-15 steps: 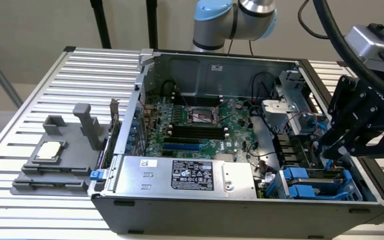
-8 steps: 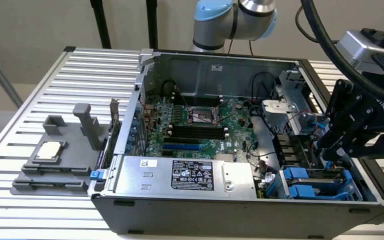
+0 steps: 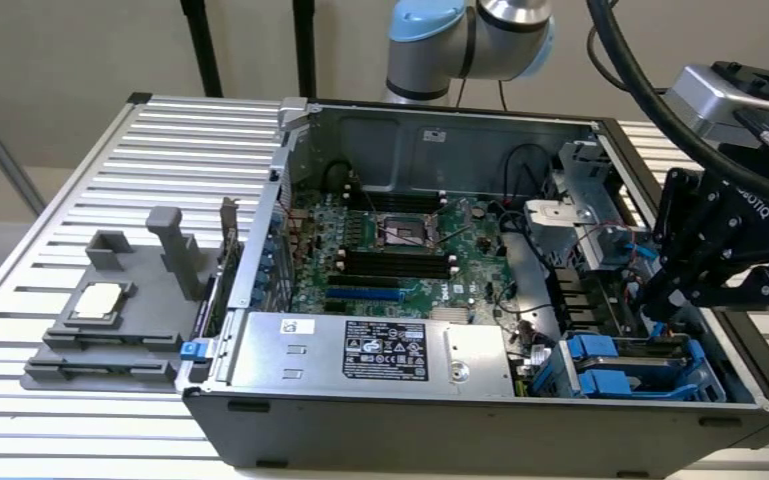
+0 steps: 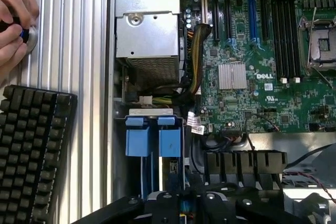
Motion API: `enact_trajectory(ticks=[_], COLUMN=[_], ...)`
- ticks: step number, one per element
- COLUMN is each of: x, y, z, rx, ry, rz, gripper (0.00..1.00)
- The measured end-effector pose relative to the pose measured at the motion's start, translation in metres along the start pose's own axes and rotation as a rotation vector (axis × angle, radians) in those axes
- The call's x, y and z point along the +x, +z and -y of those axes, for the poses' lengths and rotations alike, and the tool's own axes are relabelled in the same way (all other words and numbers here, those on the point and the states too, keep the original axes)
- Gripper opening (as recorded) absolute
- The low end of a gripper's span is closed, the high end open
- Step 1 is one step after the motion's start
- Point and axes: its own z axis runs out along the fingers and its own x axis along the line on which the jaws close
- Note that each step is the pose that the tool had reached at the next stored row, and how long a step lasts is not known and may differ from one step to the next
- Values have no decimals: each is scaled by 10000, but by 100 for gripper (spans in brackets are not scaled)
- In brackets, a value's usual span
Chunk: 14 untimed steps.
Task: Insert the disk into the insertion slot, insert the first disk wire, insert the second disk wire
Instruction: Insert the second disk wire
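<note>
Insertion slot, the rect. drive bay w/ bright blue plastic rails (image 3: pixel 631 372), sits just beside the grey metal power-supply box w/ black-and-white label (image 3: pixel 371 350), inside the open PC case. My black pincer (image 3: pixel 654 305) hangs close over the bay's edge, on the side away from that box. Can't tell whether the silver-grey disk lies under the blue tabs. Pincer tip is in among cables: nearly closed; still moving or not, can't tell. Outside the case, past the box, a person's hand (image 4: pixel 13 24) is near a black keyboard (image 4: pixel 31 150) on the slatted bench (image 3: pixel 91 170).
</note>
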Motion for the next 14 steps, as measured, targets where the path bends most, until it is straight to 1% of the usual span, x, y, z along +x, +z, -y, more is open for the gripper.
enact_trajectory(ticks=[1,3,4,6,9,10,11,14], x=[-8,-21,-25,-25,-21,-20,-19,-17], y=[2,7,7,10,19,26,38,72], z=[1,1,1,-17,-88,-96,-96,-92], rx=[3,8,10,13,32,37,53,129], ry=[6,19,23,15,-44,-53,-55,-68], rz=[-61,-168,-202,-211,-218,-213,-197,-152], gripper=[17,17,16,16,16,16,16,16])
